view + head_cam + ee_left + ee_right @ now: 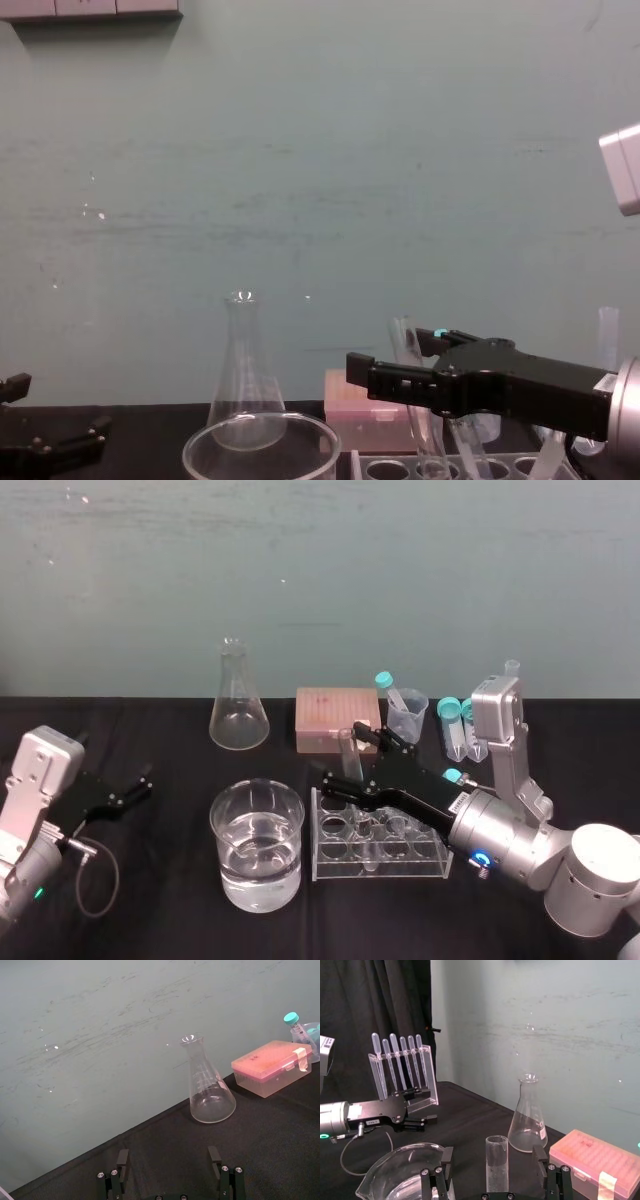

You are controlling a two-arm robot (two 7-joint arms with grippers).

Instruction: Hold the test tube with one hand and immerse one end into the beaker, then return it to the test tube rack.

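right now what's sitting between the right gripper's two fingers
The test tube stands upright between the open fingers of the right gripper, with a gap on each side, in the right wrist view. The left gripper sits open at the left.

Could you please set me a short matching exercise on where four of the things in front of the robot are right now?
Things:
1. test tube
2. beaker
3. flask
4. left gripper

Places or states:
A. on the robot's far left, fingers open, holding nothing
B. at the back, just left of the pink box
C. holding clear liquid
D. standing in the test tube rack, between the right gripper's open fingers

Pairs: 1-D, 2-C, 3-B, 4-A.
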